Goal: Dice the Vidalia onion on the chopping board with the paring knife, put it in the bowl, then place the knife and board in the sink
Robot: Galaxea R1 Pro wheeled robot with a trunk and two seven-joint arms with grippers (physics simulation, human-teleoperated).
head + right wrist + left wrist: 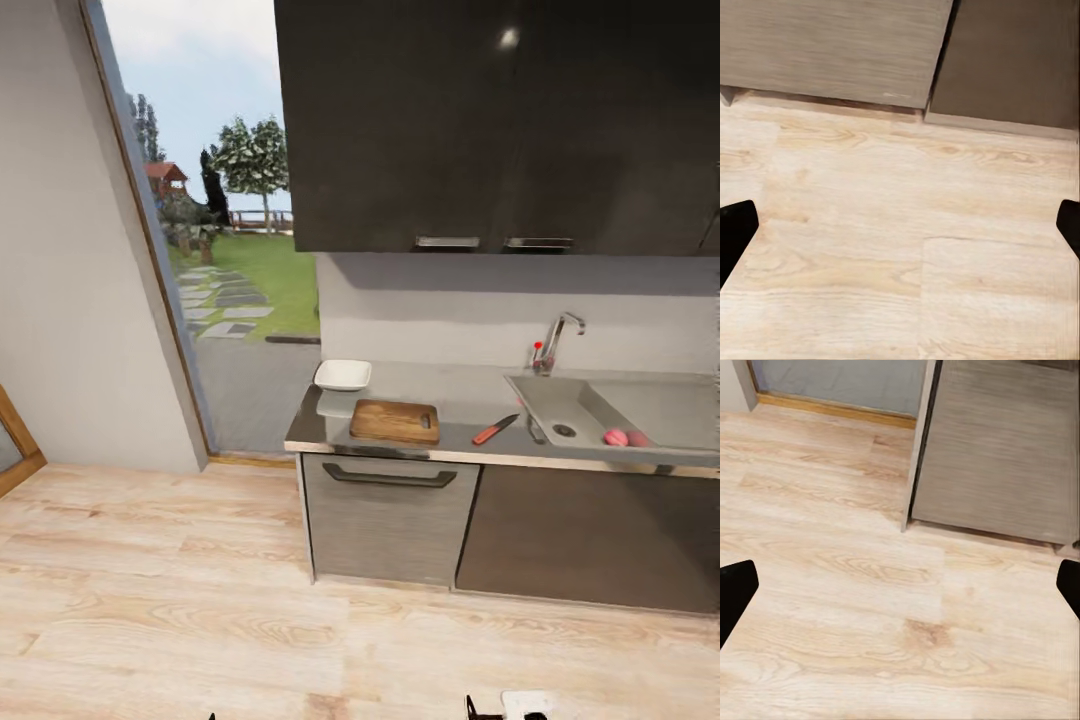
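Onion (615,437) sits in sink (560,400), half hidden behind its front wall.

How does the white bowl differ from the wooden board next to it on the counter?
The bowl is white, squarish and raised at its rim; the chopping board is brown, flat and rectangular, with a slot handle at one end. The bowl is the smaller, and sits farther back towards the wall, while the chopping board lies near the front edge. Both rest on the grey countertop and look empty.

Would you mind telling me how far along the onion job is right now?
Nothing looks done. The Vidalia onion is still whole in the sink; the paring knife, chopping board and bowl sit untouched. Both grippers hang open over the floor. Every step remains.
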